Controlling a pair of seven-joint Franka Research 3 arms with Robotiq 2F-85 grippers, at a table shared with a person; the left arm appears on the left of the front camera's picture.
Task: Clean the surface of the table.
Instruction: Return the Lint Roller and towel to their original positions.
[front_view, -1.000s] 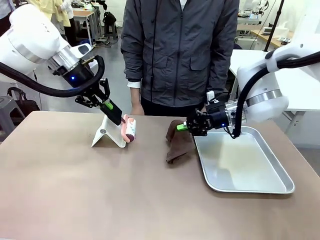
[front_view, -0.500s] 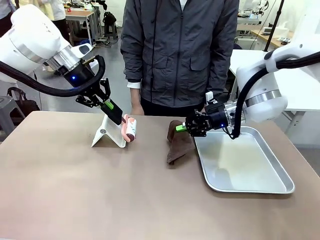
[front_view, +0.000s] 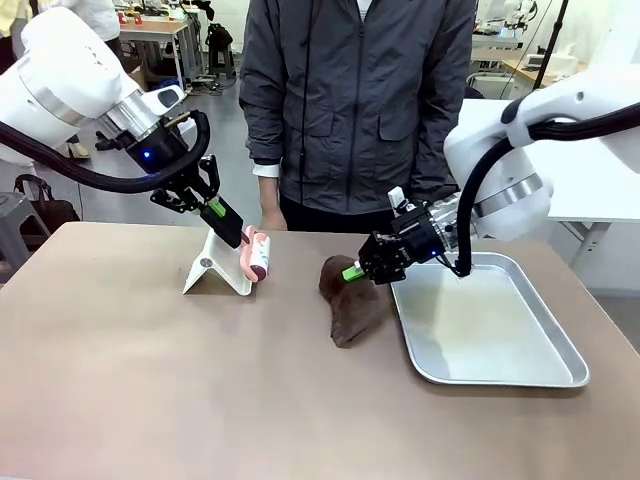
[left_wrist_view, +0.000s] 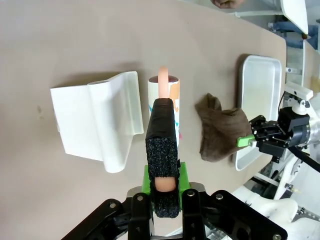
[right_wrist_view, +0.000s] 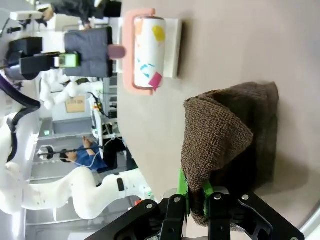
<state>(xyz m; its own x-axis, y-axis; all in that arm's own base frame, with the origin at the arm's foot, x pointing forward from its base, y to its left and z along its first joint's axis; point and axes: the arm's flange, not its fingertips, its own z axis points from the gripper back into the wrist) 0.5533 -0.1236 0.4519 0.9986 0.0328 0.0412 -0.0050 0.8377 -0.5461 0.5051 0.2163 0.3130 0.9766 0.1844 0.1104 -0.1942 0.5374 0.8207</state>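
The brownish table (front_view: 150, 380) carries a dark brown cloth (front_view: 352, 305), bunched up just left of the metal tray. My right gripper (front_view: 354, 270) is shut on the cloth's top edge, which the right wrist view shows as a cloth (right_wrist_view: 225, 130) pinched between the green pads of my right gripper (right_wrist_view: 198, 196). My left gripper (front_view: 222, 222) is shut on the black foam handle of a lint roller (front_view: 258, 256), with a pink frame and a printed roll. In the left wrist view my left gripper (left_wrist_view: 163, 197) holds the roller (left_wrist_view: 165, 92) beside its white stand (left_wrist_view: 100, 122).
A shiny metal tray (front_view: 520, 372) lies at the right. The white stand (front_view: 213, 270) sits under the roller at the back left. A person in a grey jacket (front_view: 360, 100) stands at the far edge, one hand (front_view: 270, 216) hanging near the roller.
My right gripper has moved left and a little toward me, dragging the cloth away from the tray. The left arm and roller have stayed put.
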